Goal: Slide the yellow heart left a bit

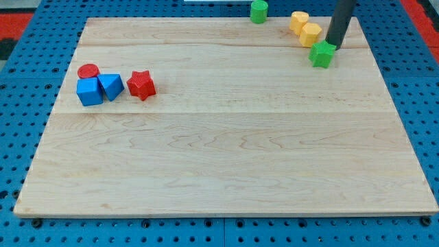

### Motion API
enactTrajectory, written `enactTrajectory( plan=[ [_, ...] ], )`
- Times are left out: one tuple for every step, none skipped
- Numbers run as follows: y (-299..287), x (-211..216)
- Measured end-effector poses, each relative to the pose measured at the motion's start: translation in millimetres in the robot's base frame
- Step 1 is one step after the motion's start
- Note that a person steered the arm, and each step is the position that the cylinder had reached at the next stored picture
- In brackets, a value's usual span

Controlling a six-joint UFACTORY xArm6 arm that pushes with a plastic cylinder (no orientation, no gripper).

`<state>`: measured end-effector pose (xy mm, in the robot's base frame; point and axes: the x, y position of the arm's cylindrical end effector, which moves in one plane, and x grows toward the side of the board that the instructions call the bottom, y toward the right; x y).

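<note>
Two yellow blocks touch each other near the view's top right. The upper one (299,20) looks like the yellow heart, and the lower one (311,33) looks like a hexagon, though the shapes are small. My dark rod comes down from the top edge. My tip (333,46) is just right of the lower yellow block and right behind the green star (322,54), close to or touching the star. The tip is apart from the upper yellow block.
A green cylinder (258,11) stands at the board's top edge, left of the yellow blocks. At the view's left, a red cylinder (88,71), a blue cube (89,91), a blue triangle (110,86) and a red star (141,84) are clustered. The board's right edge (384,68) is near the tip.
</note>
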<state>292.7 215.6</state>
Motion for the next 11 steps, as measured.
enactTrajectory(
  plan=[
    [0.6, 38.9],
    [0.6, 82.5],
    [20.3, 77.2],
    [62.9, 12.2],
    [34.3, 14.2],
    [41.8, 0.8],
    [14.0, -62.7],
    [-54.2, -101.2],
    [-61.8, -101.0],
    [-62.4, -89.2],
    [-46.2, -37.1]
  ],
)
